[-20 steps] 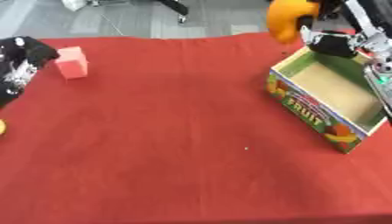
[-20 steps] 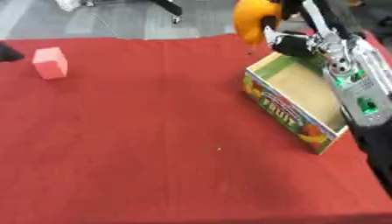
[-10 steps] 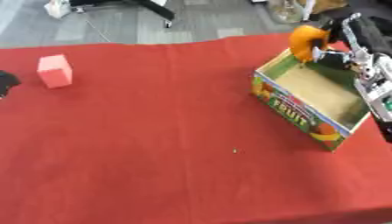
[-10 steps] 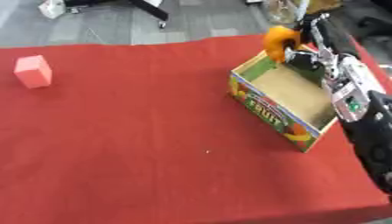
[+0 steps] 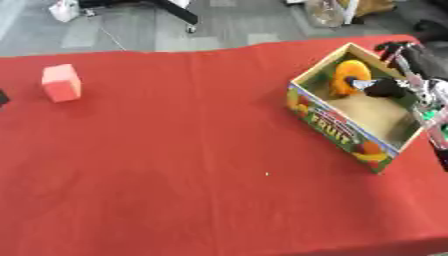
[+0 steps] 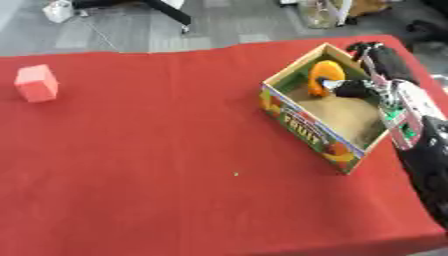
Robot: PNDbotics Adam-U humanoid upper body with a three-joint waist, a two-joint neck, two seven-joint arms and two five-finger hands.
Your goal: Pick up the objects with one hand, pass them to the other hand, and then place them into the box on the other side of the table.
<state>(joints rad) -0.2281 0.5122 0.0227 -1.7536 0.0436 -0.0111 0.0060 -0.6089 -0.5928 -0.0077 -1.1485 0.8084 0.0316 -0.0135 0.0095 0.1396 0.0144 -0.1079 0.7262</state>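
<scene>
We see the red tablecloth [image 5: 175, 165], then the fruit box [image 6: 302, 125] at three o'clock. Our right hand [image 6: 354, 89] is letting go of an orange object [image 6: 320, 77] inside it. A pink block [image 5: 61, 82] sits at ten o'clock.

Red-clothed table [image 5: 175, 165]: pink block [image 5: 61, 82], fruit box [image 5: 337, 130].

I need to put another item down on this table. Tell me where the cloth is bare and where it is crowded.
Bare: the wide red cloth between the pink block at far left and the fruit box at right, and the whole near strip. Crowded: the box's far end, where the right hand is letting go of an orange object inside.
</scene>
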